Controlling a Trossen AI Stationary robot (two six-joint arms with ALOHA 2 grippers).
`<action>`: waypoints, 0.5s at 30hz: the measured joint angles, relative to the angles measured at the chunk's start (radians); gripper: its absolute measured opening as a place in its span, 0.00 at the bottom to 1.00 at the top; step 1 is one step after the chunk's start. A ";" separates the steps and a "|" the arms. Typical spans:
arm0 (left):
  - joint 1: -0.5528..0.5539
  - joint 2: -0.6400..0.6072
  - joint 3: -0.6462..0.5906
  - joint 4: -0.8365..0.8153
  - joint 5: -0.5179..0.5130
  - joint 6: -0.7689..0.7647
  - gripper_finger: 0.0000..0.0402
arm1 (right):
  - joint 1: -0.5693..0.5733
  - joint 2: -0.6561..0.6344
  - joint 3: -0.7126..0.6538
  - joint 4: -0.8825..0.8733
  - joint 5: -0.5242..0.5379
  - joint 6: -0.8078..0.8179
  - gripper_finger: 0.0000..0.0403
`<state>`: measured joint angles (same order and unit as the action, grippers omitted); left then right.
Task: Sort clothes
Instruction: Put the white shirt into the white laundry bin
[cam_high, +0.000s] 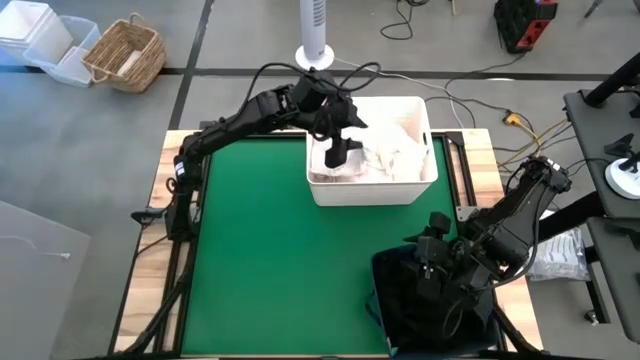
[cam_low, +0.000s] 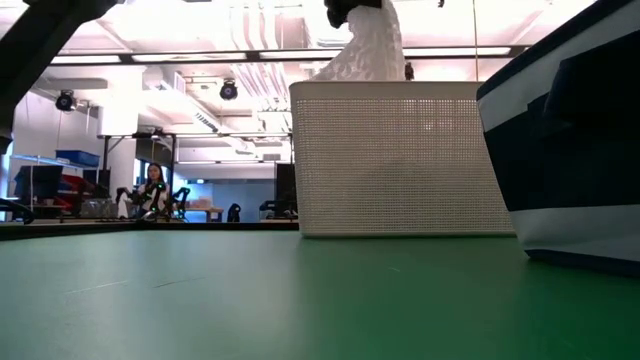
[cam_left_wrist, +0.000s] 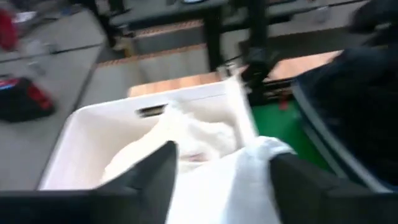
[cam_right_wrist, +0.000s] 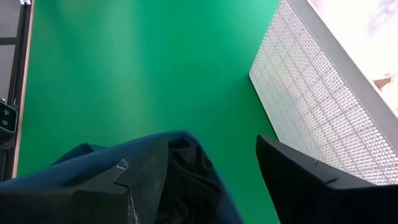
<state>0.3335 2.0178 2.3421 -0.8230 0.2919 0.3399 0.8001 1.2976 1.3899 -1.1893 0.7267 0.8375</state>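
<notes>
My left gripper (cam_high: 338, 150) hangs over the white plastic bin (cam_high: 370, 190) at the table's far side, its fingers apart. A white garment (cam_low: 368, 45) rises out of the bin up to it, and its top lies between the fingers (cam_left_wrist: 211, 186). More white clothes (cam_high: 395, 155) fill the bin. My right gripper (cam_high: 437, 262) stands open above the dark navy fabric bin (cam_high: 385, 290) at the near right, nothing between its fingers (cam_right_wrist: 217, 180). Dark clothes (cam_right_wrist: 186, 180) lie inside that bin. My left gripper comes at the white garment from above, slanting down. The garment's top (cam_left_wrist: 249, 162) sits between the spread fingers, while its lower part rests on the clothes in the bin. I cannot tell whether the fingers still touch it.
Bare green mat (cam_high: 260, 250) covers the table's left and middle. The white bin's mesh wall (cam_right_wrist: 323, 93) stands close to the navy bin's rim (cam_right_wrist: 74, 168). On the floor beyond the table are a fan stand (cam_high: 315, 55) and a wicker basket (cam_high: 125, 55). A person (cam_low: 152, 185) sits far off.
</notes>
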 joint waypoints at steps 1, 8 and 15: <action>-0.001 0.000 0.000 -0.001 -0.034 -0.001 0.55 | 0.000 0.000 0.000 0.001 0.000 0.000 0.59; 0.009 0.000 0.001 -0.190 -0.145 -0.038 0.85 | 0.000 0.000 0.000 0.017 0.000 0.000 0.59; 0.012 -0.001 0.001 -0.348 -0.345 -0.070 0.94 | 0.000 0.000 0.000 0.018 0.001 -0.001 0.60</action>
<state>0.3453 2.0172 2.3428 -1.1710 -0.0533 0.2696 0.7998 1.2976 1.3903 -1.1717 0.7277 0.8368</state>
